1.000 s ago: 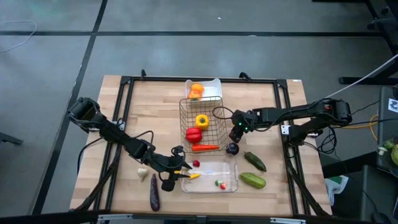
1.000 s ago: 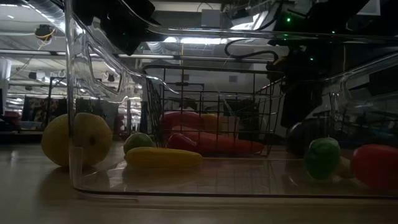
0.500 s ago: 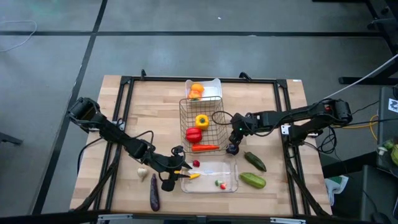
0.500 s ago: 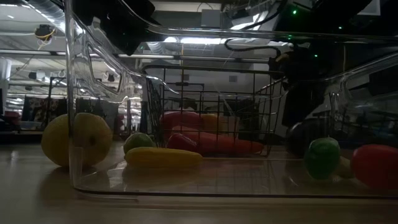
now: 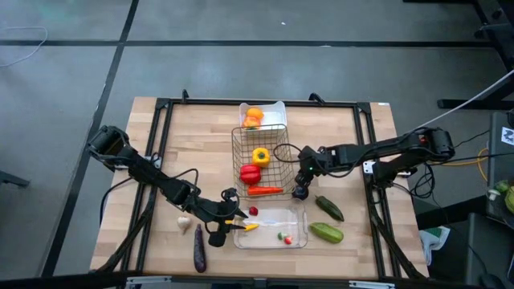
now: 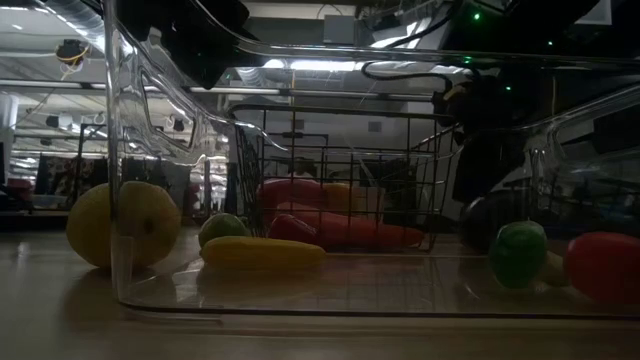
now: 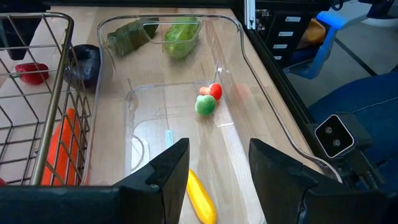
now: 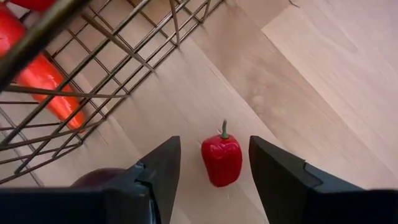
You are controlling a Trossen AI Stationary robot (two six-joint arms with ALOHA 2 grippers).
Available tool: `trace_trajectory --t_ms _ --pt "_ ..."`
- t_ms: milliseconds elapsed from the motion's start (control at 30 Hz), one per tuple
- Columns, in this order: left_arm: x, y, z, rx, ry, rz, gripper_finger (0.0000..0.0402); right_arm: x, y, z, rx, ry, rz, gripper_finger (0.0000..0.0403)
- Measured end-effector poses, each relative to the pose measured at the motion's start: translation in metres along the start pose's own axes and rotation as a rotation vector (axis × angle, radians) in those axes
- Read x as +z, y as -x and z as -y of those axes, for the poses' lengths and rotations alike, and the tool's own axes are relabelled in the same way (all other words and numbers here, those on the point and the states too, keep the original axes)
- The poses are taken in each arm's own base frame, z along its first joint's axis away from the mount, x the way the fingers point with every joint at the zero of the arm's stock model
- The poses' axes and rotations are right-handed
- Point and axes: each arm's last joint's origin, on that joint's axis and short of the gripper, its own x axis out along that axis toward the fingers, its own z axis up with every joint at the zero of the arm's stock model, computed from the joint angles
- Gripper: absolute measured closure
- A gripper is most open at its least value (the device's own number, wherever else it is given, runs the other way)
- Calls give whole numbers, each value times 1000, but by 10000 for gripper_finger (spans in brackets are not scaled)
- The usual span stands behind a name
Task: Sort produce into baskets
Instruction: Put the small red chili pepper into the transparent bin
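Red pepper (image 8: 221,160) flat, stem toward wire basket (image 8: 93,68)

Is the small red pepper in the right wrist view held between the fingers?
No. The red pepper lies on the bare table ahead of the open right gripper, its fingers apart on either side.

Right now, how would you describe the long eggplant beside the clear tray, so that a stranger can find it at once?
Find the clear plastic tray on the wooden table, seen from above. Just outside it, on the left arm's side, a long eggplant lies on bare wood below a small white garlic. It is slim and dark purple, unlike the round eggplant by the wire basket.
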Motion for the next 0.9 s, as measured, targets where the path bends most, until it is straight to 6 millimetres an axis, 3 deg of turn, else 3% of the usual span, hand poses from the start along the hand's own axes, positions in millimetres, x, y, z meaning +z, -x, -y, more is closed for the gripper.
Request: trace_trajectory --t_ms 900 --pt "0 0 0 0 0 1 239 -13 -40 -4 -113 54 -109 216"
